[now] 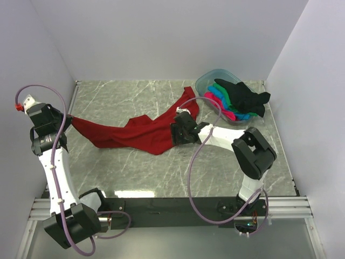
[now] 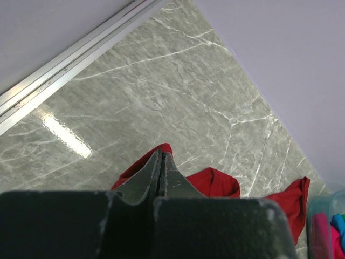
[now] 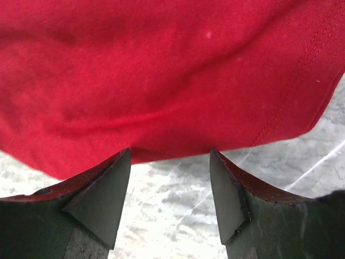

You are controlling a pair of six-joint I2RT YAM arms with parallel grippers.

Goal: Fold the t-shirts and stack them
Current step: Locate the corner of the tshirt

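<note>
One red shirt (image 1: 140, 135) lies stretched in a rumpled band across the desk (image 1: 135, 172). Four more shirts (image 1: 240, 97) sit heaped in the tub (image 1: 206, 82) at the back right. The left arm (image 1: 54, 162) has its jaws pressed together on the shirt's left end, near the wall. The right arm (image 1: 223, 137) hovers at the right hem with its jaws apart, the cloth just beyond the tips. To spread the shirt well, the right arm should probably pinch the hem near a corner, then pull away gently so the cloth flattens without slipping from the left grip.
</note>
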